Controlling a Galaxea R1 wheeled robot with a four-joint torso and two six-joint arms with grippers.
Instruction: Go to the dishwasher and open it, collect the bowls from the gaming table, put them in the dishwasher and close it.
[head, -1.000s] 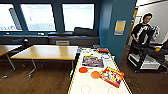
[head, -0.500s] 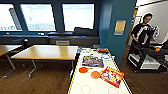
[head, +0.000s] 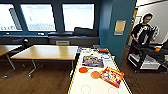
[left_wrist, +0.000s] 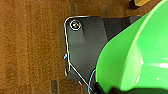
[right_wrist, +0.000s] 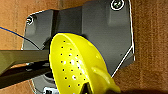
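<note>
The gaming table (head: 77, 86), white-topped with a thin yellow edge, stretches away just ahead of me in the head view. Two small orange discs (head: 83, 70) (head: 95, 74) lie near its middle, beside board-game boxes. A green bowl (left_wrist: 135, 55) looms large over the brown floor in the left wrist view, with my left gripper (left_wrist: 110, 90) shut on its rim. In the right wrist view my right gripper (right_wrist: 87, 87) is shut on a yellow perforated bowl (right_wrist: 72, 65), also above the floor. The dishwasher is out of view.
Game boxes (head: 112, 75) (head: 93, 61) take up the table's right half. Wooden-topped tables (head: 45, 52) stand to the left. A teal pillar (head: 112, 30) rises behind the table's far end. A person (head: 143, 30) stands at a dark cart (head: 147, 57) on the right.
</note>
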